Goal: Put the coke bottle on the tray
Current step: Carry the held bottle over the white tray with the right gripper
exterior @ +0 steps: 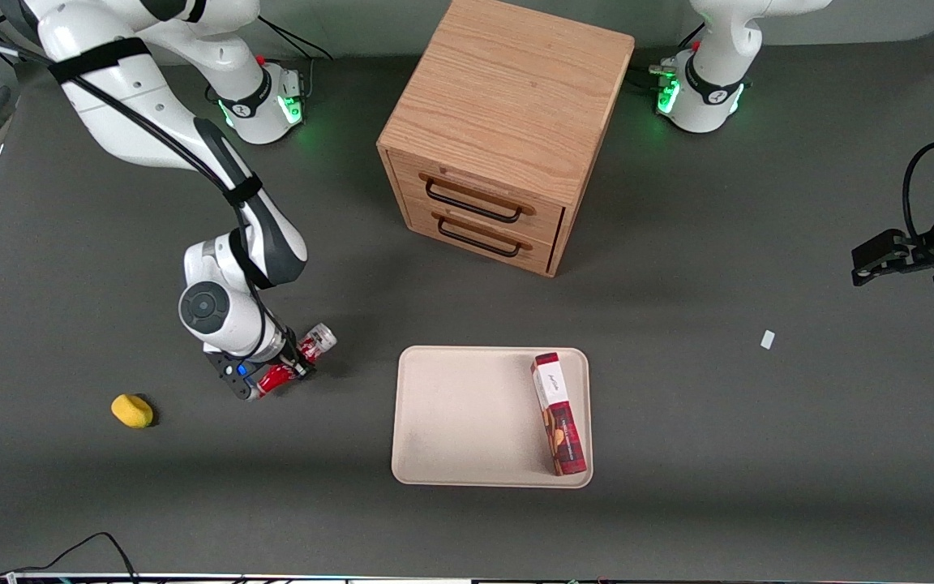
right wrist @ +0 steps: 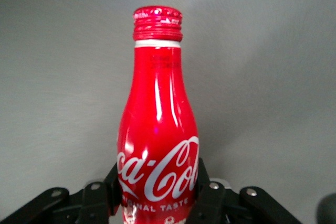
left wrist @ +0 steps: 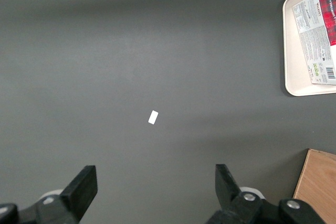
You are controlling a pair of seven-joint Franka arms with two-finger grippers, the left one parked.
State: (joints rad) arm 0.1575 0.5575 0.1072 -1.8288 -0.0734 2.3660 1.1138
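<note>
My right gripper [exterior: 293, 362] is shut on the coke bottle [exterior: 305, 354], a slim red bottle with white script. In the front view the bottle is held on its side, with its silver base end [exterior: 322, 336] pointing away from the camera and its red neck toward the camera. In the right wrist view the coke bottle [right wrist: 157, 129] fills the middle, its body clamped between the black fingers [right wrist: 206, 187] of the gripper [right wrist: 157, 184]. The cream tray [exterior: 459, 422] lies flat beside the gripper, toward the parked arm's end, a short gap away. Its corner also shows as the tray [left wrist: 293, 51].
A red-and-white box [exterior: 559, 414] lies on the tray along the edge toward the parked arm. A wooden two-drawer cabinet [exterior: 507, 130] stands farther from the camera than the tray. A yellow object [exterior: 132, 410] lies beside the gripper. A small white tag [exterior: 768, 340] lies near the parked arm.
</note>
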